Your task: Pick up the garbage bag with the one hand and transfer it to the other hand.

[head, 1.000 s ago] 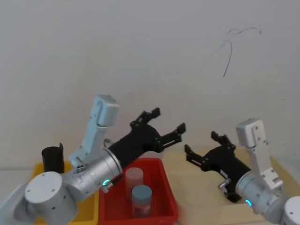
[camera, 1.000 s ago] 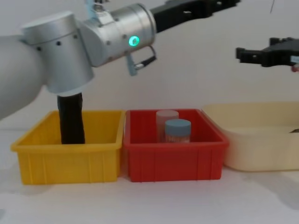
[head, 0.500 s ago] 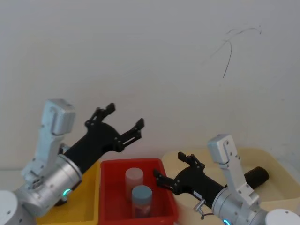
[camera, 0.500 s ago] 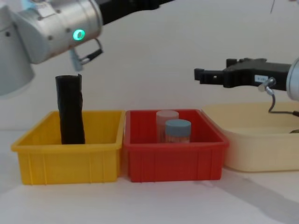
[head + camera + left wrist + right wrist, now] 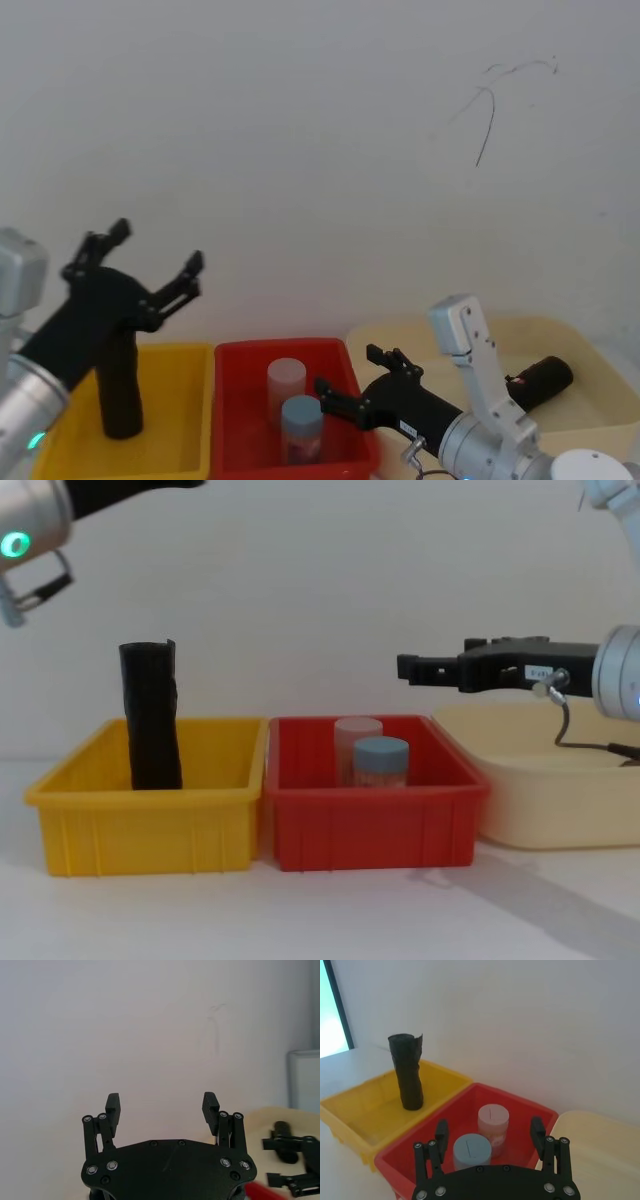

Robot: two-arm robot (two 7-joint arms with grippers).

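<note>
A thick black object with a small red mark near one end lies on its side in the beige tray [image 5: 590, 405] at the right. The garbage bag, a black roll [image 5: 120, 390] [image 5: 152, 715] [image 5: 408, 1072] with a loose flap at its top, stands upright in the yellow bin [image 5: 140, 830]. My left gripper [image 5: 157, 248] [image 5: 161, 1105] is open and empty, raised high above the yellow bin. My right gripper [image 5: 348, 370] [image 5: 405, 666] [image 5: 489, 1130] is open and empty, reaching left over the red bin [image 5: 370, 820], well apart from the garbage bag.
The red bin between the yellow bin and the tray holds two jars, a pale one [image 5: 357, 735] and one with a blue lid [image 5: 381, 760]. A white wall stands close behind all three containers. Bare table lies in front of them.
The left arm has swung from the middle out to the left, uncovering the garbage bag. The right arm has dropped and reached left over the red bin, uncovering the black object in the tray. Both grippers stayed open.
</note>
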